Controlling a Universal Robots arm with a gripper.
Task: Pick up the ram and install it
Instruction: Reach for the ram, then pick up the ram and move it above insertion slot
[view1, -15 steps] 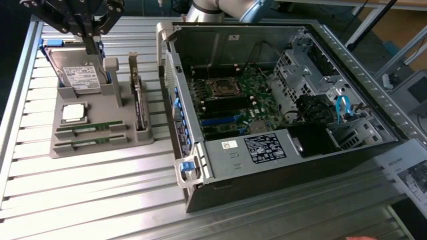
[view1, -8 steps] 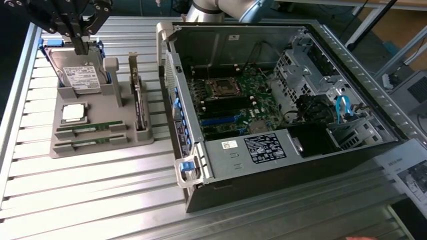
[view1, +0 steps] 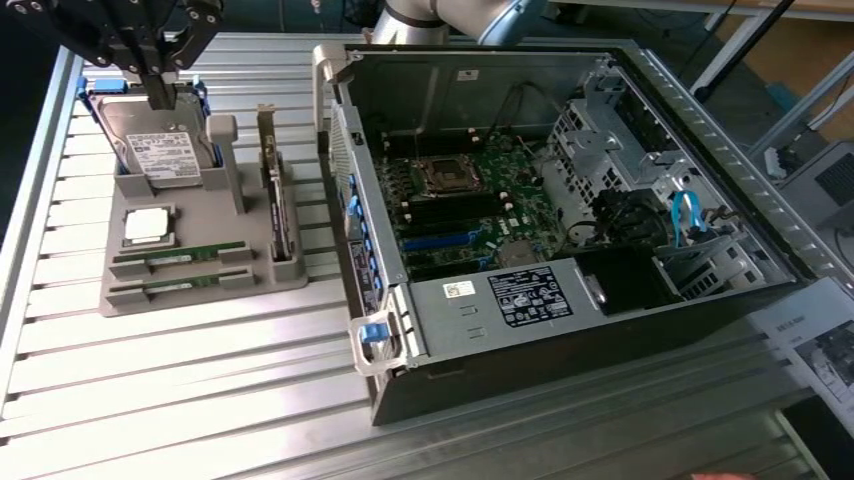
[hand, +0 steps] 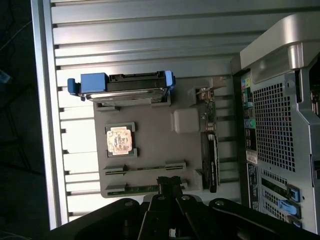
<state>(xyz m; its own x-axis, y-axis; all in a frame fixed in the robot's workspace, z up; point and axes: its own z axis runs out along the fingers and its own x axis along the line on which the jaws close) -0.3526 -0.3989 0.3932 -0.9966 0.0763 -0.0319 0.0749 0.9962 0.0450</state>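
- Slatted aluminium table (view1: 200, 400) carries the whole job: a parts tray toward nine o'clock in the exterior view and an open computer toward three o'clock.
- At eleven o'clock the gripper (view1: 163, 98) hangs high over the hard-drive end of the tray. Its jaws are pressed together and hold nothing. In the wrist view the closed gripper (hand: 169, 181) points down toward the tray.
- The grey tray (view1: 274, 285) holds a hard drive (view1: 163, 150) standing at its twelve o'clock end, with a square processor chip (view1: 147, 225) lying flat below it.
- The ram (view1: 182, 253) (hand: 145, 167), a thin green stick, sits on edge in its holder at the tray's six o'clock end. A second stick (view1: 179, 285) (hand: 140, 189) lies just beside it, closer to the tray's edge.
- A dark expansion card (view1: 276, 190) stands along the tray's three o'clock side.
- The computer case (view1: 561, 330) lies open, its motherboard (view1: 467, 200) exposed. The long slots near the board's middle look unfilled, though I cannot tell for certain.
- Judged from this, the task is barely under way. The ram is not grasped or lifted, so both the pick-up and the installation are left to do.
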